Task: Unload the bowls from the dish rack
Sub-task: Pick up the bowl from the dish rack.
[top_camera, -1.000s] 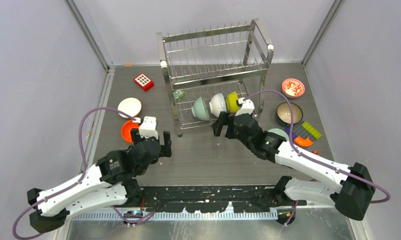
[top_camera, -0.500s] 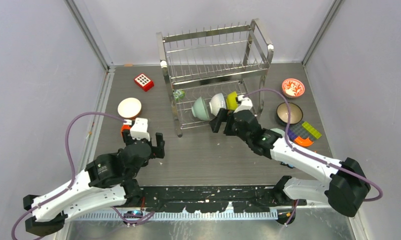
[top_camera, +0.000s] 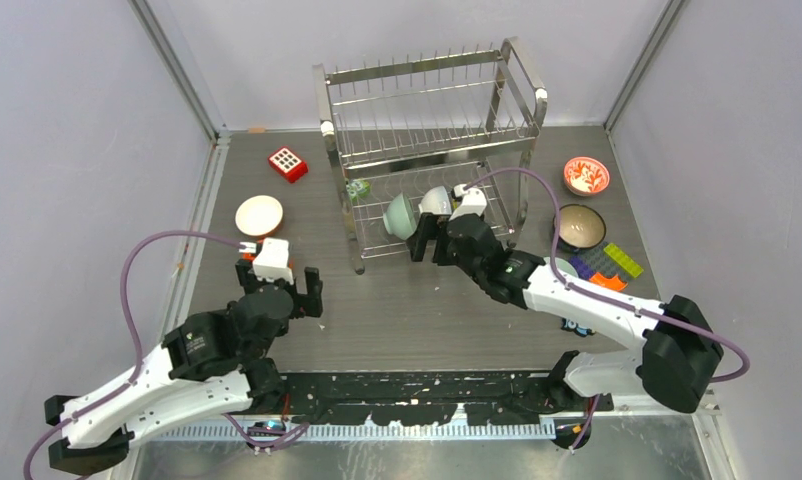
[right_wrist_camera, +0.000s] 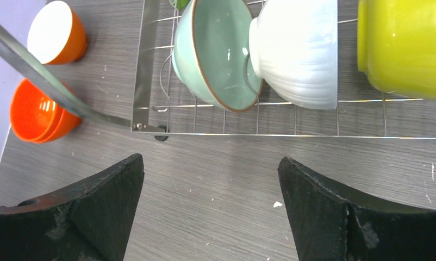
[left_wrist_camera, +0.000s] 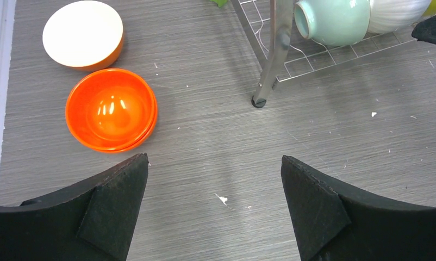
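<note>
Right fingers spread wide, grasping nothing. They hang just short of the dish rack's lower front rail, lined up on the gap where the teal bowl meets the white ribbed bowl.

Left fingers also released and holding nothing, well above the surface. The orange bowl is just ahead-left of them, the rack leg ahead-right.

Step in hand, as I read it: reach into the lower tier for the next bowl.
- Go in low, over the front rail and under the top tier. Wrist stays level so I don't clip the wires.
- Teal and white are touching, with white's narrow end tucked at teal's mouth. Pulling teal alone probably drags white with it.
- I'd take one wall only, one finger inside the rim and one outside, then lift clear of the wires before drawing back.
- Glazed and round, so likely slippery. Close fully before lifting.

Bowls:
- Three stand on edge in the lower tier: teal, white, then the lime bowl, just apart from white. Teal has a brown rim and a pale glossy inside.
- Already on the surface, left of the rack: the orange one and a white-lined orange bowl.
- Right of the rack: a red patterned bowl and a dark bowl.
</note>
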